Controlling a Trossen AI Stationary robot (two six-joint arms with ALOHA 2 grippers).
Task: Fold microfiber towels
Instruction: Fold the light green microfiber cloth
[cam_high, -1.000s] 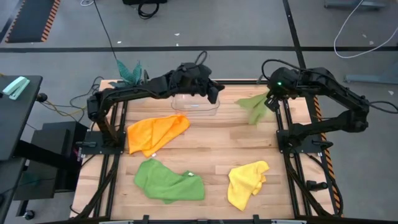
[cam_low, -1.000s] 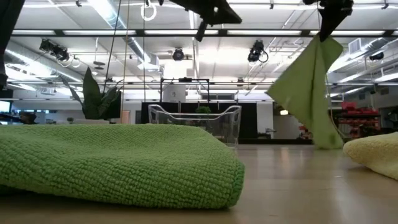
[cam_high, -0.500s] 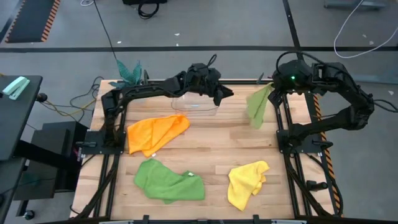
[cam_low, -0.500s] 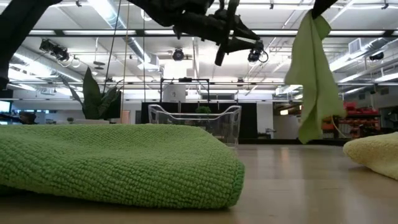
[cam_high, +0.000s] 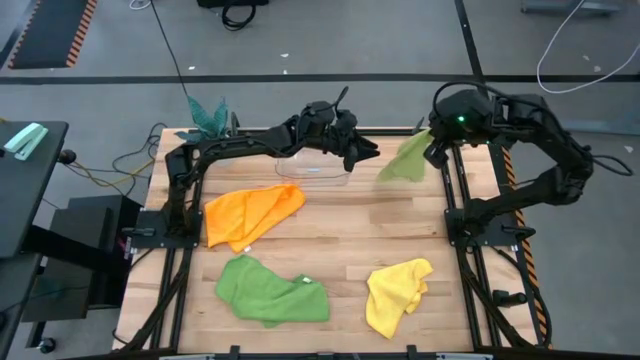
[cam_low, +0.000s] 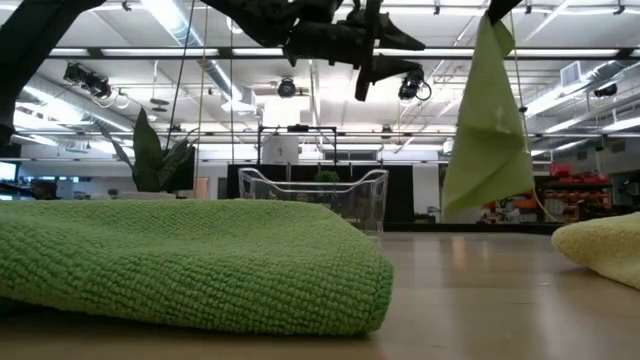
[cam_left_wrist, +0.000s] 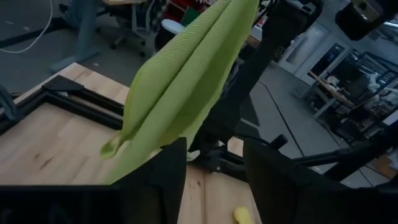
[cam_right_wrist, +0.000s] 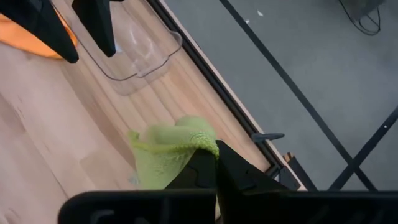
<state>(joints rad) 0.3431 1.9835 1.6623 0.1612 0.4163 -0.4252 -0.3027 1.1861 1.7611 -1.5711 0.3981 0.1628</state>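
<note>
The light lime green towel (cam_high: 405, 160) hangs in the air over the table's far right, seen in the low view as a long drape (cam_low: 490, 130). My right gripper (cam_high: 435, 142) is shut on its top. My left gripper (cam_high: 368, 154) stands open beside the towel on its left, at about the same height, its fingers pointing at the hanging cloth (cam_left_wrist: 186, 74); I see no touch. The orange towel (cam_high: 250, 213), the darker green towel (cam_high: 270, 290) and the yellow towel (cam_high: 397, 292) lie crumpled on the wood. My right gripper pinches a bunched fold at the towel's upper end (cam_right_wrist: 194, 142) between its two fingers, which slant downward from the far right. How many layers it holds I cannot tell. The towel hangs slack below the fingers, its lower end (cam_low: 470, 205) clear of the table.
A clear plastic bin (cam_high: 315, 167) stands at the far middle, just under my left arm. A teal-leaved plant (cam_high: 207, 115) sits at the far left corner. Black frame rails (cam_high: 455, 200) run along both sides. Bare wood (cam_high: 350, 225) lies between the towels.
My left gripper has swung toward the table's right edge and down to the hanging lime towel, levelled out, and opened. My right gripper has risen a little with the towel, whose lower end has lifted and swung toward my left gripper.
</note>
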